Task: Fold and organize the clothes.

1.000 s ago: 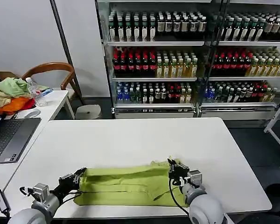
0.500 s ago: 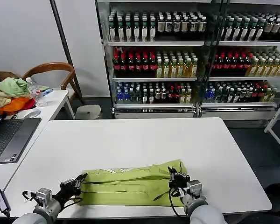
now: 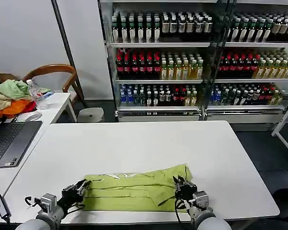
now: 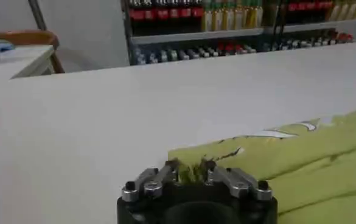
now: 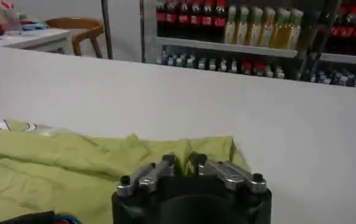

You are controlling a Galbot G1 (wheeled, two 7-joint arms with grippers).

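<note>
The clothes, a lime yellow-green T-shirt (image 3: 134, 189), lies folded into a long band near the front edge of the white table (image 3: 134, 143), with a bit of white print showing along its far edge. My left gripper (image 3: 80, 188) is shut on the shirt's left end; in the left wrist view the left gripper (image 4: 190, 170) pinches a bunch of green cloth (image 4: 299, 152). My right gripper (image 3: 184, 184) is shut on the shirt's right end, and the right gripper (image 5: 182, 163) grips a fold of the shirt (image 5: 74, 164) in the right wrist view.
A side table at the left holds a laptop (image 3: 7, 139), a water bottle (image 3: 36, 95) and a heap of pale green, beige and orange garments (image 3: 9, 98). A wooden chair (image 3: 53, 72) stands behind it. Drink-filled coolers (image 3: 197, 57) line the back.
Both grippers have drawn back toward the table's front edge. The shirt lies in about the same place and its far edge with the white print now shows.
</note>
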